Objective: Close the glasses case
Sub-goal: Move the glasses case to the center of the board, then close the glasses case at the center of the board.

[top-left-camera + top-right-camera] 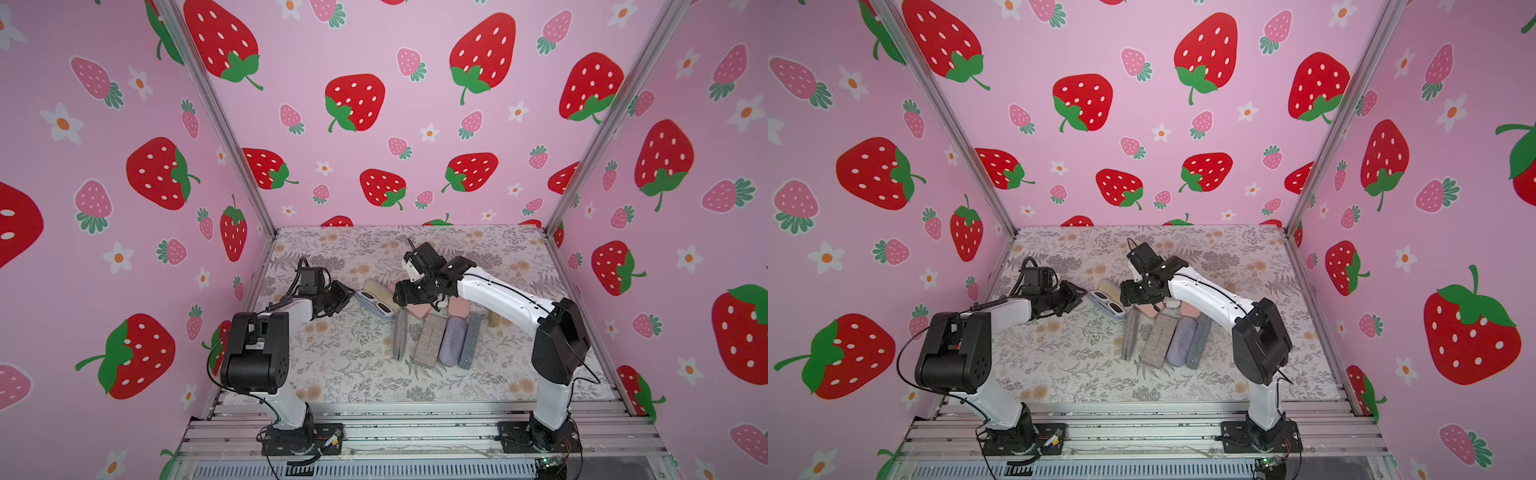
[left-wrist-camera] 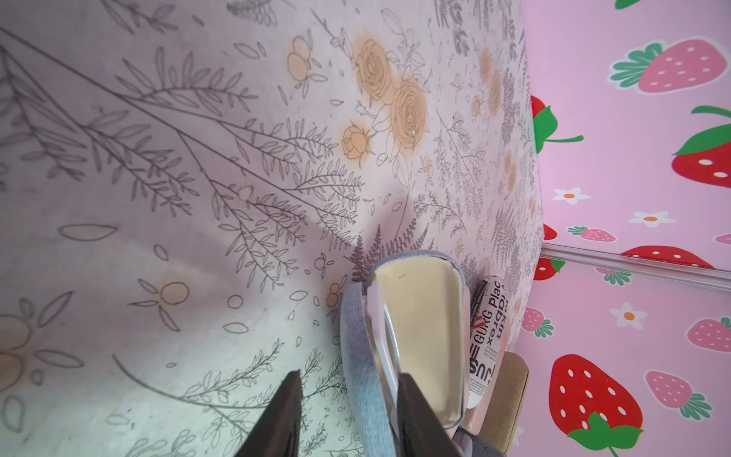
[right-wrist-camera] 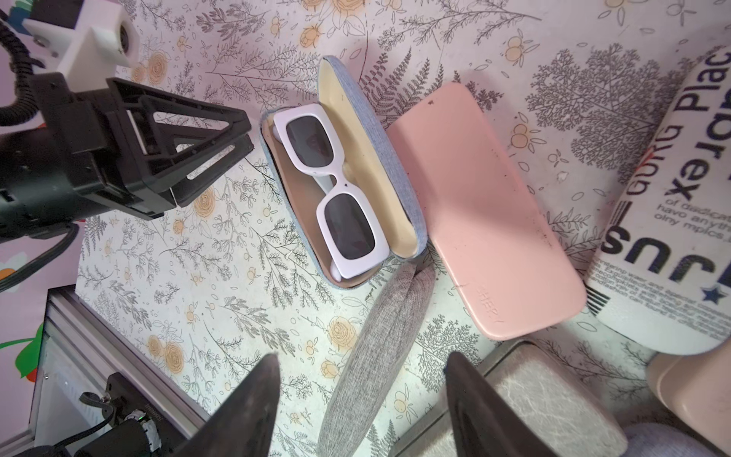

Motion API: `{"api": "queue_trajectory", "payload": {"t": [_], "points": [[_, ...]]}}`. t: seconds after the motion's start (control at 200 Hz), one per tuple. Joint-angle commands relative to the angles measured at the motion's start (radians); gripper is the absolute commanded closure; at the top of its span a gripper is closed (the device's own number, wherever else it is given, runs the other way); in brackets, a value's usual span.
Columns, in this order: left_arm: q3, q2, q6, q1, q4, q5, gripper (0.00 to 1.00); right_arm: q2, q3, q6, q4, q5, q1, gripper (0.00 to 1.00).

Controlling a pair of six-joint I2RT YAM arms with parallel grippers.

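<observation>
The glasses case [image 3: 399, 166] is blue-grey fabric with a cream lining. It lies open on the flowered cloth, with white sunglasses [image 3: 332, 186] in its lower half, and shows in both top views [image 1: 376, 302] [image 1: 1109, 302]. My left gripper [image 2: 350, 376] is open at one end of the case [image 2: 419, 336]. One finger is over the cloth and the other over the case's inside, with the blue wall between them and a gap showing. My right gripper [image 3: 364, 356] is open and holds nothing, above a grey felt case [image 3: 379, 348] beside the open one. Both grippers show in a top view, left [image 1: 349, 297] and right [image 1: 398, 296].
A pink hard case [image 3: 486, 221] lies against the open lid, and a white printed tube [image 3: 672, 198] lies beyond it. A marbled grey case [image 1: 430, 340], a lilac case [image 1: 453, 340] and a blue-grey case [image 1: 471, 340] lie side by side under the right arm.
</observation>
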Motion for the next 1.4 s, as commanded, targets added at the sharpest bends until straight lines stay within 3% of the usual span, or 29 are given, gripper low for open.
{"api": "queue_trajectory", "payload": {"t": [0.0,0.11,0.215,0.3,0.375,0.41,0.665,1.396], "points": [[0.044,-0.020,0.018,-0.005,-0.043,-0.013,0.60,0.023,0.047,-0.027,-0.017,0.020,0.002,0.33],[0.037,-0.036,0.018,-0.006,-0.050,-0.017,0.64,0.046,0.079,-0.037,-0.017,0.046,-0.009,0.37],[0.014,-0.062,0.012,-0.012,-0.049,-0.023,0.78,0.090,0.131,-0.049,-0.034,0.031,-0.030,0.83],[-0.010,-0.082,0.003,-0.031,-0.046,-0.033,0.90,0.136,0.184,-0.063,-0.060,0.003,-0.051,1.00],[-0.031,-0.098,-0.005,-0.060,-0.045,-0.051,0.93,0.176,0.219,-0.080,-0.067,-0.010,-0.068,1.00],[-0.040,-0.104,-0.010,-0.077,-0.043,-0.062,1.00,0.196,0.237,-0.089,-0.072,-0.010,-0.075,1.00],[-0.076,-0.117,-0.023,-0.175,-0.045,-0.141,1.00,0.342,0.391,-0.144,-0.147,-0.026,-0.115,1.00],[-0.099,-0.107,0.013,-0.182,-0.090,-0.188,1.00,0.506,0.520,-0.159,-0.148,-0.154,-0.126,1.00]]}}
